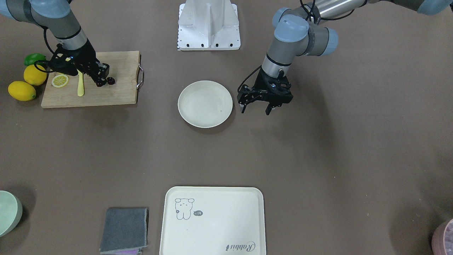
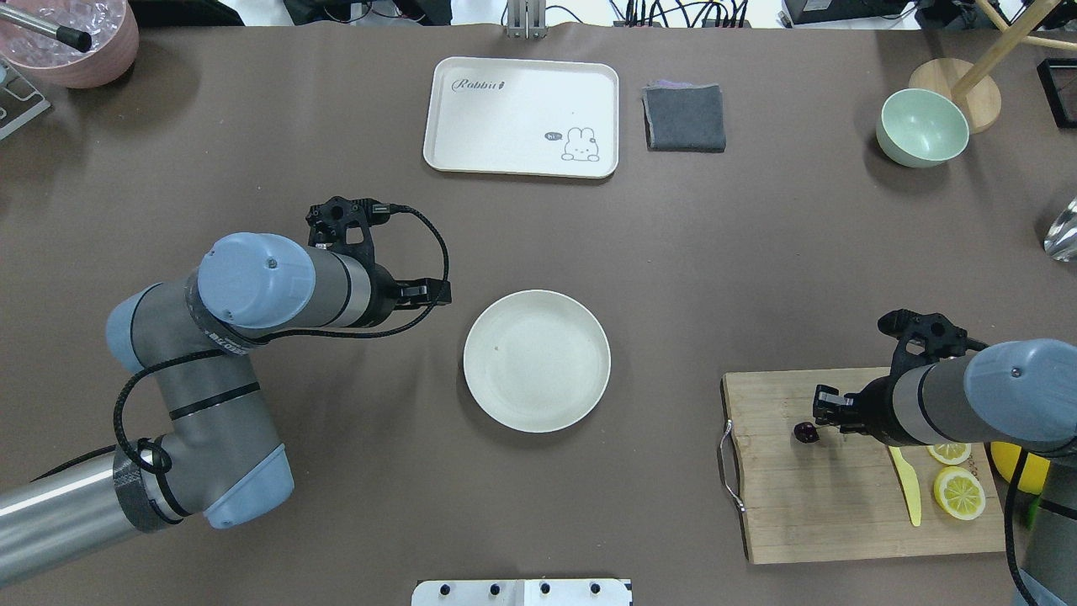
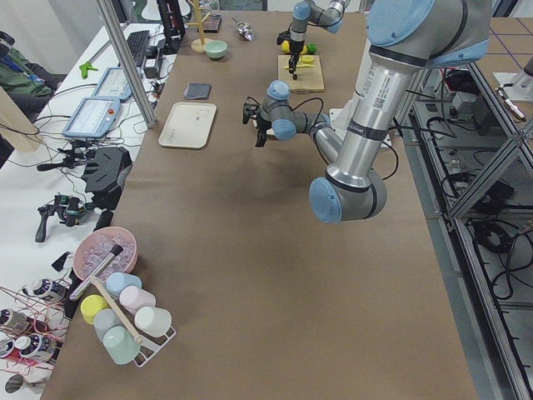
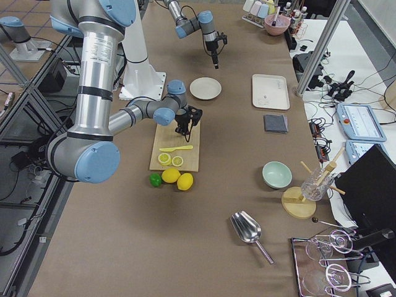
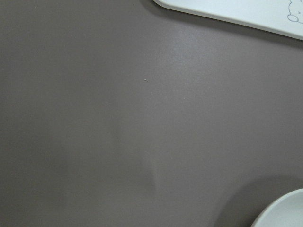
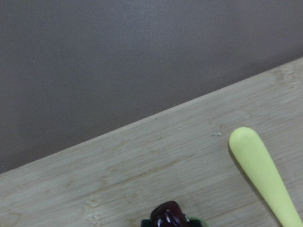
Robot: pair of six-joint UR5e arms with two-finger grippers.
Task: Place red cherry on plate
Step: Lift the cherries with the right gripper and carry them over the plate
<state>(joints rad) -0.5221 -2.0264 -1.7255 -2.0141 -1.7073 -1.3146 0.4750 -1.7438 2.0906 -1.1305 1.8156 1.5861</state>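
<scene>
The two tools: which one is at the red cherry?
The right tool, down on the cutting board with the red cherry at its tips; grip unclear. The left tool hangs open over the table beside the plate.

Dark red cherry (image 1: 110,80), plain cream-white plate (image 1: 205,103)

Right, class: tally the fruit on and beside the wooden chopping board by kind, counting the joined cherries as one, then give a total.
Whole lemons: 2
Lemon slices: 2
Lime: 1
Cherry pair: 1
Total: 6
</scene>
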